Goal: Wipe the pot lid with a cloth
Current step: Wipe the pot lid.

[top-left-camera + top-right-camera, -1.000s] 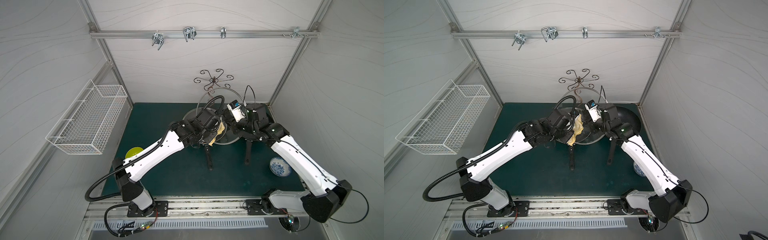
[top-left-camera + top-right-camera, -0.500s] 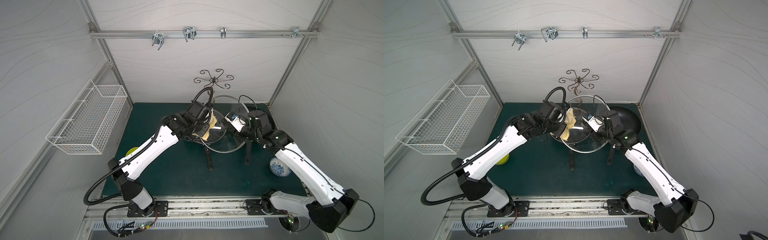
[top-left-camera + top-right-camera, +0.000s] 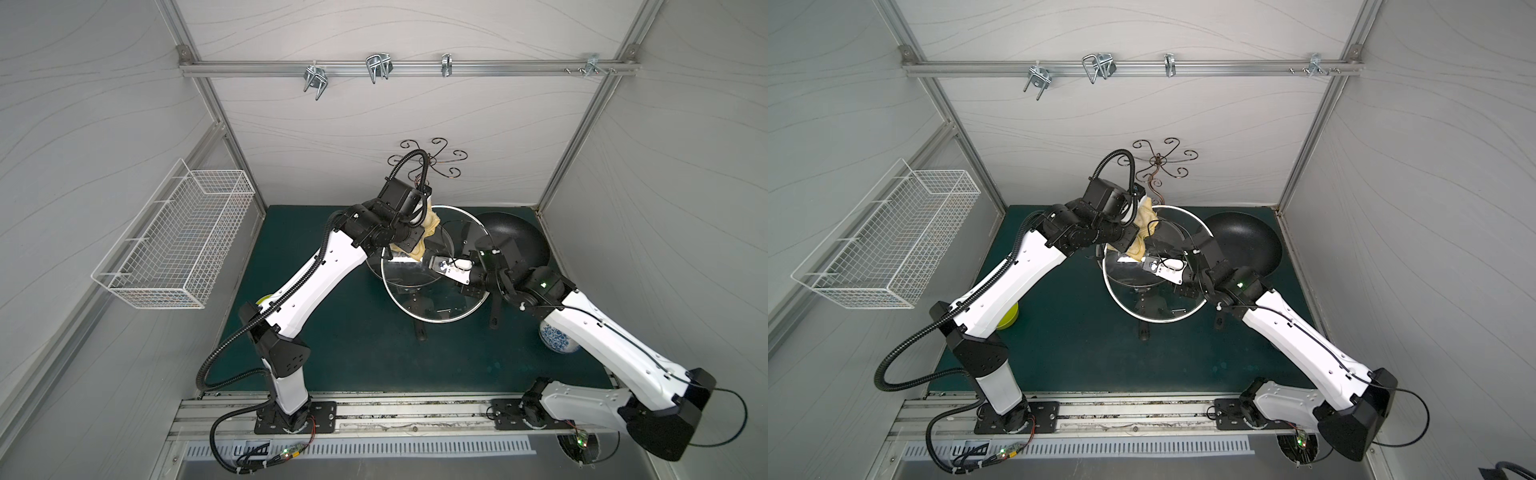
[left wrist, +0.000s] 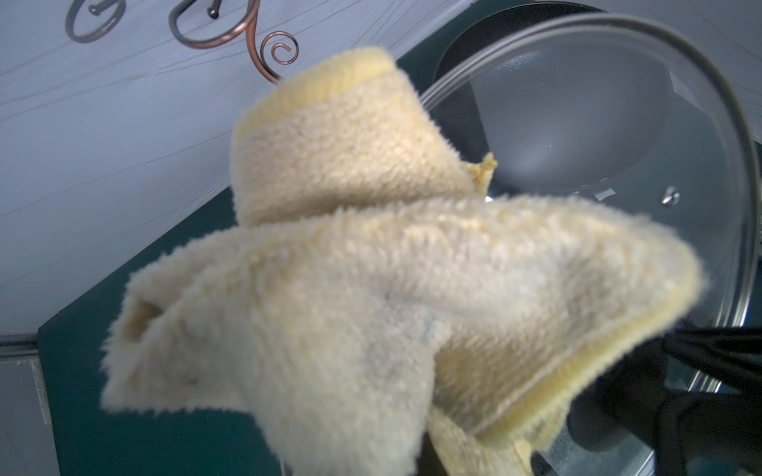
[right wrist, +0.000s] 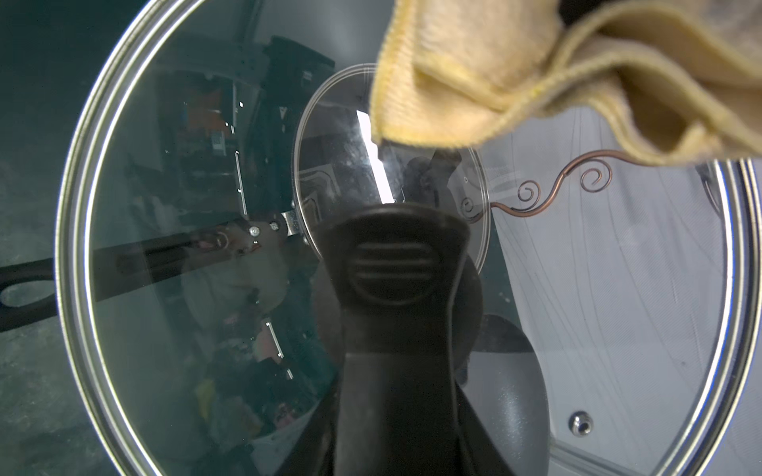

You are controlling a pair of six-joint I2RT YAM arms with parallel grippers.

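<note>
Lid and cloth (image 4: 371,288) are held above the desk (image 3: 353,353): cloth gripped by left fingers (image 3: 1128,243), lid by right fingers (image 4: 717,354).

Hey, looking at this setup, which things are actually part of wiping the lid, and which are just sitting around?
In the job:
cloth
pot lid

Just lying about:
black wok
second pan
green bowl
blue-and-white cup
wire basket
scrolled metal stand
rail hooks
</note>
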